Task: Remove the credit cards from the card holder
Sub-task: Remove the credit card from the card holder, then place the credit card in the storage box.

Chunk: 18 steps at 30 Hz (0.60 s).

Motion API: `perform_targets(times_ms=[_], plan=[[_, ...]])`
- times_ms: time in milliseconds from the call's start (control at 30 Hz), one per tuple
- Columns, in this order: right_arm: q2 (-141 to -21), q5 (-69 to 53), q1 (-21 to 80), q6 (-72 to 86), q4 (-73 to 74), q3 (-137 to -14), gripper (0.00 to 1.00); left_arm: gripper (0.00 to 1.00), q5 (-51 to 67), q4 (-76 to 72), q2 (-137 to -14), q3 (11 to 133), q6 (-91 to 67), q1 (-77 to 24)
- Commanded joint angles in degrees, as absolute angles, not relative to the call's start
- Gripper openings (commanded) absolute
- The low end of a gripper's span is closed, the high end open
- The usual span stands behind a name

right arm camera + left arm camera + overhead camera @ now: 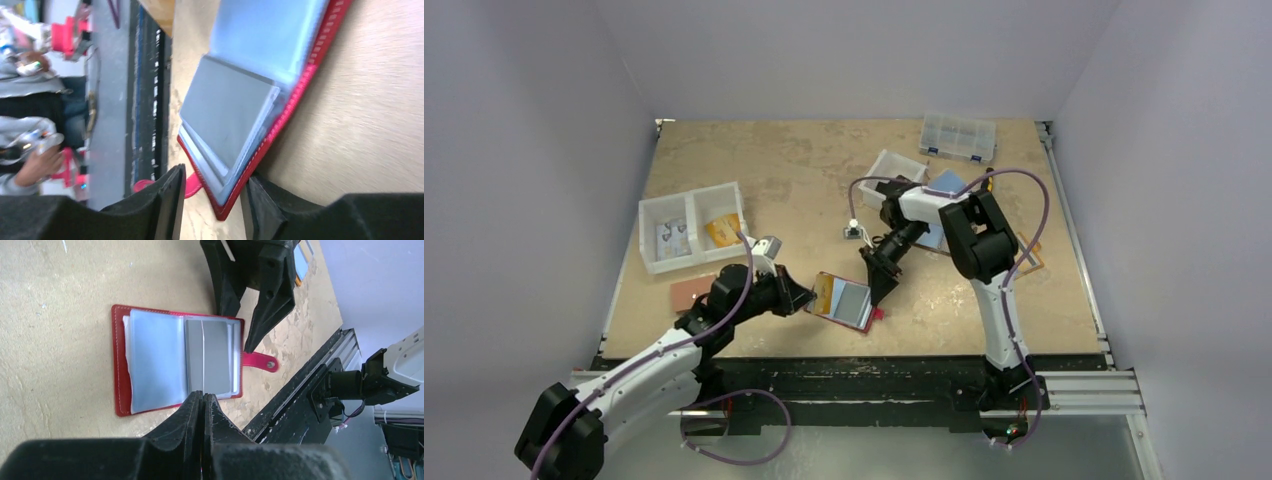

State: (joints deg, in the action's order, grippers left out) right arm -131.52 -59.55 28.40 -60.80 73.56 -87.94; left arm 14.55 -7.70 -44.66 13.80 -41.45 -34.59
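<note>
— Where does the card holder (844, 302) lie?
— On the worktop (804, 180), near its front edge, spread flat between the two arms. The left tool (809, 298) is at the holder's left edge. The right tool (884, 288) comes down at its right edge, just beside the strap tab (260, 361).
— Anything inside?
— A credit card (210, 357), in the sleeve of the page nearer the strap.
— And around it?
— A divided tray (694, 225) stands to the left and behind, with a flat holder (688, 292) just before it. A bin (892, 160) sits behind the right arm, and a compartment box (958, 136) is at the far right rear.
</note>
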Motion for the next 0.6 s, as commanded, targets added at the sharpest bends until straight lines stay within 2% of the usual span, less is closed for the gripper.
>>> perform_targets(times_ms=[0,200,400,567], plan=[[-124.25,-50.35,24.71,-54.23,62.43,-87.32,0.54,0.0,14.79,-10.96,-45.26,16.6,-43.49,-33.76],[-117.47,-46.12,22.45,-56.57,63.12,-88.78,0.62,0.0,17.61,-13.08,-49.08,17.61,-43.36,-33.14],[-113.09,-60.46,24.61,-75.35,74.31,-90.66,0.72,0.0,21.36,-19.48,-50.92,18.14,-43.09,-33.13],[-115.69,-65.88,29.6,-77.44,76.62,-92.98,0.73,0.0,25.36,-22.56,-54.05,19.37,-42.72,-33.09]])
